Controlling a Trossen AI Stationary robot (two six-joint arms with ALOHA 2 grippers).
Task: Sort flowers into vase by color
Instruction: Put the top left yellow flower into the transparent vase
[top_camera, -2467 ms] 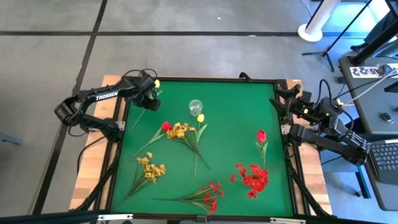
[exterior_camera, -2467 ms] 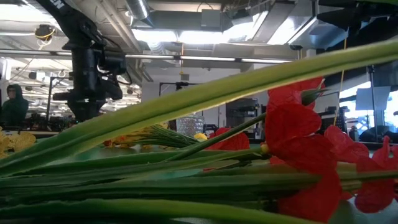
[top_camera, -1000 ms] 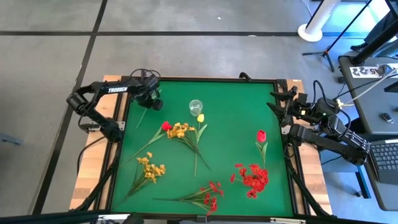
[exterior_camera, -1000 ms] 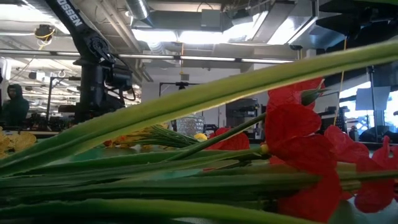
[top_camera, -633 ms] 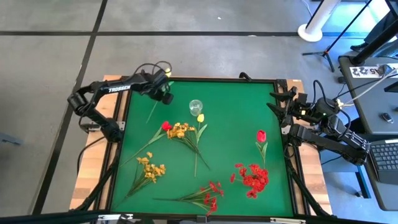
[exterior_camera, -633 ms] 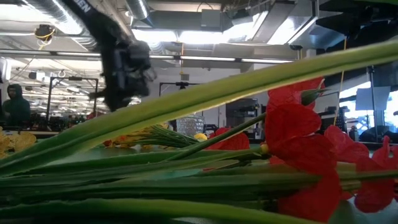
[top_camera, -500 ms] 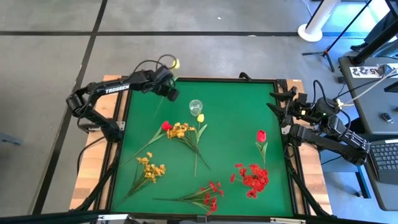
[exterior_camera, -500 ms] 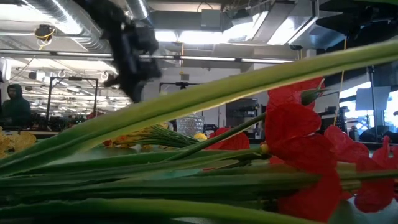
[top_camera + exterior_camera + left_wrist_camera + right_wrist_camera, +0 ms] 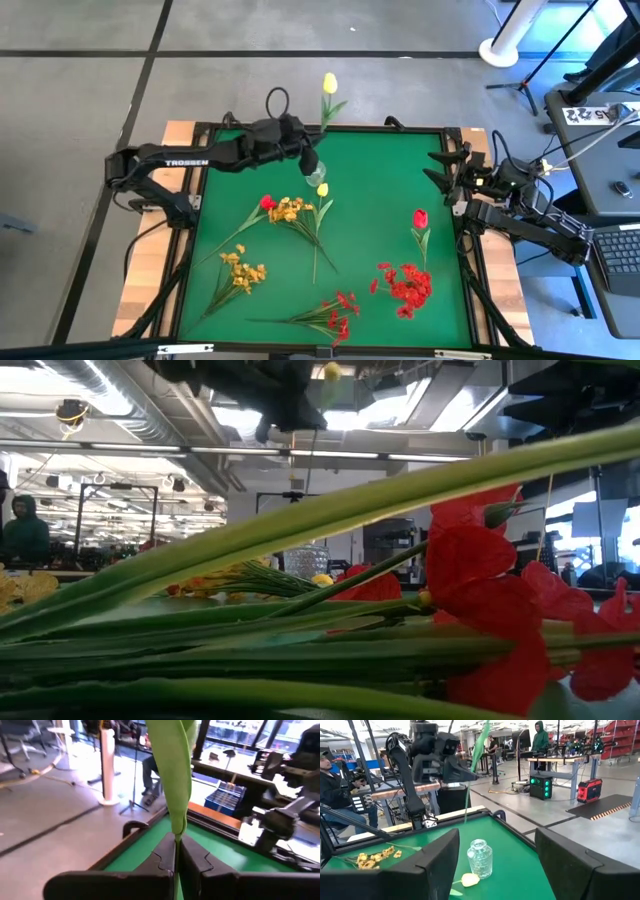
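My left gripper [image 9: 308,152] hovers over the table's far middle, shut on a yellow tulip [image 9: 329,82] that stands upright, bloom up. Its green leaf [image 9: 175,770] rises past the fingers. The clear glass vase [image 9: 480,859] stands on the green mat just below and beside that gripper. A second yellow tulip [image 9: 470,880] lies at the vase's foot. Red tulips [image 9: 420,218], yellow sprays [image 9: 290,210] and red sprays [image 9: 405,285] lie flat on the mat. My right gripper [image 9: 440,170] waits open at the right edge, holding nothing. My left gripper pinches the tulip's thin stem [image 9: 176,845] between its two fingers, just below the leaf. The fingers [image 9: 457,772] lie level, coming from the table's left, across the stem. The tulip is lifted clear and upright, its lower stem [image 9: 465,805] hanging free below the fingers.
Long green stems and red blooms [image 9: 480,590] lie close before the low camera at the near edge. The mat's raised black frame [image 9: 330,128] runs round the table. Bare green mat [image 9: 375,215] shows right of the vase. People show in the room beyond.
My left gripper has swung from the far left corner toward the right along the far edge and risen, tipping from pointing down to level. The yellow tulip has come with it, lifted clear of the mat and turned upright, bloom up.
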